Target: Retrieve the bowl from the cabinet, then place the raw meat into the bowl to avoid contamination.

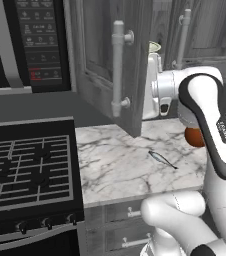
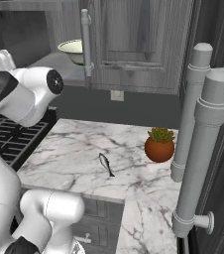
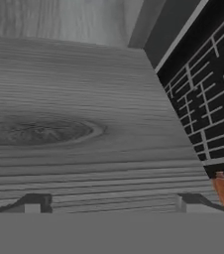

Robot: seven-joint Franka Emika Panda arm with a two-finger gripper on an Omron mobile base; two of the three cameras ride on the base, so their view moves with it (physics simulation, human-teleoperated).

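Note:
The cabinet [image 2: 134, 44] hangs over the counter, its door [image 1: 102, 60] swung open. The cream bowl [image 2: 74, 49] sits on the cabinet's shelf; in the left base view just its rim [image 1: 155, 46] peeks above my hand. My gripper [image 3: 114, 203] is open, its fingertips [image 3: 34, 202] wide apart with nothing between them, close against a grey wood-grain cabinet panel [image 3: 74, 124]. The hand is raised beside the open door's edge, just below the bowl. The raw meat [image 1: 162, 159], a thin dark sliver, lies on the marble counter [image 2: 105, 164], well below the hand.
An orange-brown plant pot [image 2: 159, 145] stands on the counter right of the meat. A black stove [image 1: 25, 170] borders the counter on the left, under the microwave [image 1: 35, 40]. Closed doors with thick bar handles [image 2: 203, 129] stand close on the right.

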